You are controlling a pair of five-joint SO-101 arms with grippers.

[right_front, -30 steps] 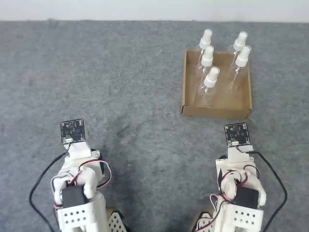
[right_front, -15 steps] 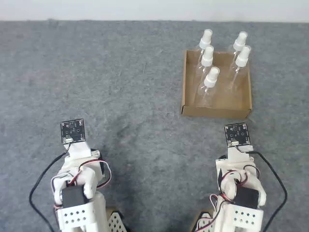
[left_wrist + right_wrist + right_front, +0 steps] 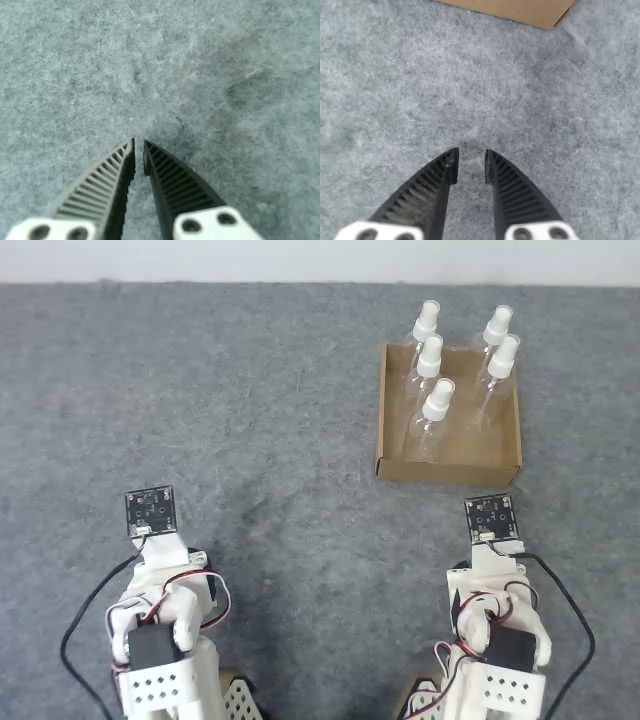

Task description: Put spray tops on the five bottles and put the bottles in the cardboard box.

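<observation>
Five bottles (image 3: 432, 428), spray tops on, stand in the cardboard box (image 3: 450, 474) — task looks finished. Both empty: left gripper (image 3: 139, 146) nearly closed, right gripper (image 3: 471, 157) narrowly parted — no further move needed.

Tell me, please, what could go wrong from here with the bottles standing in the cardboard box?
The five bottles stand packed close, their spray tops well above the low walls of the cardboard box, so one knock could tip several. The box lies just ahead of the right gripper; a forward move of that arm might shove it.
</observation>
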